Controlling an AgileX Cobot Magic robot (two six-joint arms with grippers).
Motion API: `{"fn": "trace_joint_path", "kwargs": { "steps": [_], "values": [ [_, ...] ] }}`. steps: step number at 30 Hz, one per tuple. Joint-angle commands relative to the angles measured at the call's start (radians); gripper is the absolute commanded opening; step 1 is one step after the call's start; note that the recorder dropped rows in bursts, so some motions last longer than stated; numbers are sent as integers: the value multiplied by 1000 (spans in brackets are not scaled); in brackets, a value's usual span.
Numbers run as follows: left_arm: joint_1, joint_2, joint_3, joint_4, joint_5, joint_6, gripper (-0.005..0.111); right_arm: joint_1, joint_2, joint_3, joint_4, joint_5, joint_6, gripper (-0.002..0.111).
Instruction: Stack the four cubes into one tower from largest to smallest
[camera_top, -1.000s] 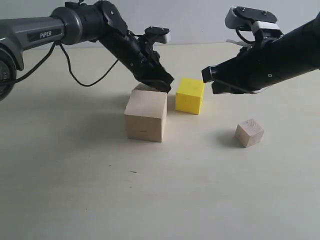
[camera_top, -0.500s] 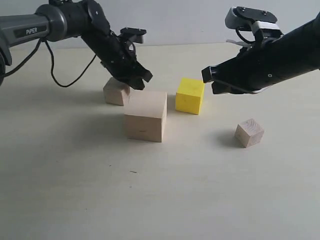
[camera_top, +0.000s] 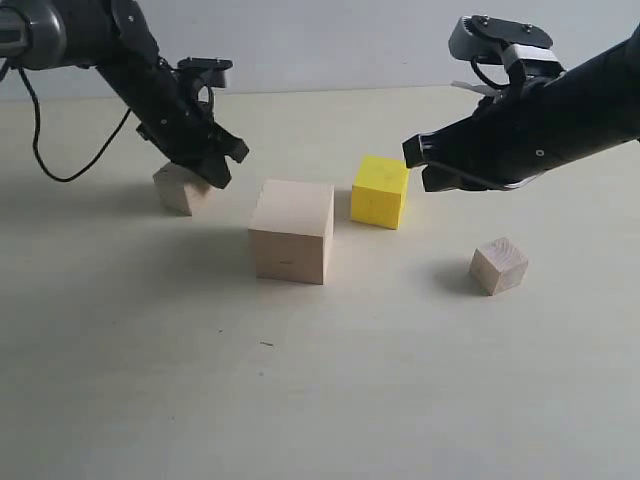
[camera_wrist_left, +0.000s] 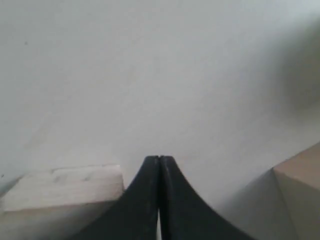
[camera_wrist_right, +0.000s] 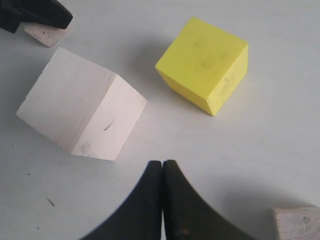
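Closest to me the table (camera_top: 320, 410) lies bare. Next come the smallest pale cube (camera_top: 498, 265), alone on the right, and the large pale wooden cube (camera_top: 291, 231) at centre, and neither has shifted in the last second. Just behind the big one and to its right, apart from it, the yellow cube (camera_top: 380, 191) also sits where it was. The right gripper (camera_top: 418, 152) hangs over the table beside it, unmoved, its jaws clenched on nothing. The change is farther back on the left. The small brownish cube (camera_top: 178, 190) was peeking out from behind the large cube a second ago and now lies well to the left of it. The left gripper (camera_top: 222, 168) has travelled with it and touches its upper right edge, fingers pressed together and empty. I judge that a shove, not a pick. No cube is stacked yet, but all four now stand apart with room around each, which should make the first grasps easier. The left gripper covers part of the brownish cube, so I cannot tell whether it rests flat or tipped. In the left wrist view a block corner is cut off at the frame edge, and I cannot say which cube it is. The right wrist view crops the smallest cube to a corner.
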Motion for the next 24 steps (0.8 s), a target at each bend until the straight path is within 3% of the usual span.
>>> {"fn": "trace_joint_path", "kwargs": {
  "steps": [1,8,13,24],
  "values": [
    [19,-78,118,29,-92,-2,0,2,-2,-6,-1,19,-8,0],
    [26,-201,198,-93,-100,75,0,7,12,-9,45,48,-26,0],
    [18,-268,245,-97,-89,68,0,53,114,-68,104,51,-93,0],
    [18,-435,482,-123,-174,64,0,55,351,-244,136,105,-65,0]
  ]
}}
